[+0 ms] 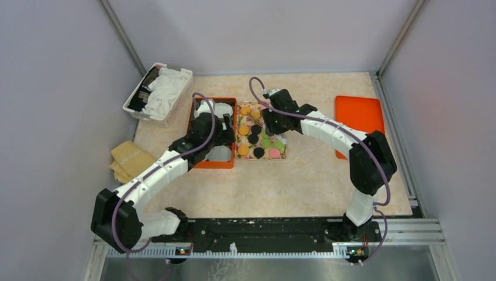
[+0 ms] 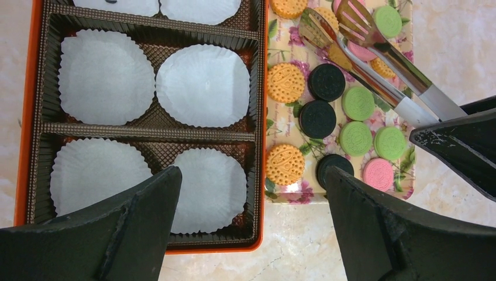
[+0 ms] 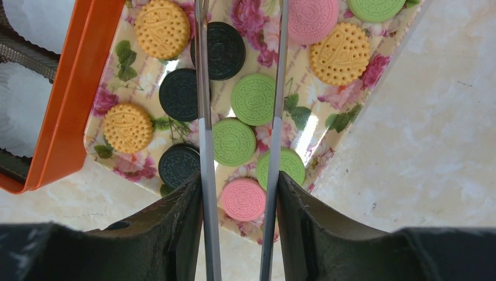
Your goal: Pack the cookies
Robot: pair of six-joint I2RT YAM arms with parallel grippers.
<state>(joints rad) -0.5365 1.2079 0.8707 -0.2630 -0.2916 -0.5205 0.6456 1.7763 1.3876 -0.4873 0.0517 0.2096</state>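
Observation:
The cookies lie flat on a floral tray, in orange, black, green and pink. They also show in the left wrist view and the right wrist view. My right gripper is shut on metal tongs, held over the tray. The tongs have their tips apart above the tray's far cookies. My left gripper is open and empty above the middle of the orange box. The box holds white paper cups.
A white basket of cloths stands at the back left. A flat orange lid lies at the right. A tan folded cloth lies at the left edge. The orange box touches the tray's left side.

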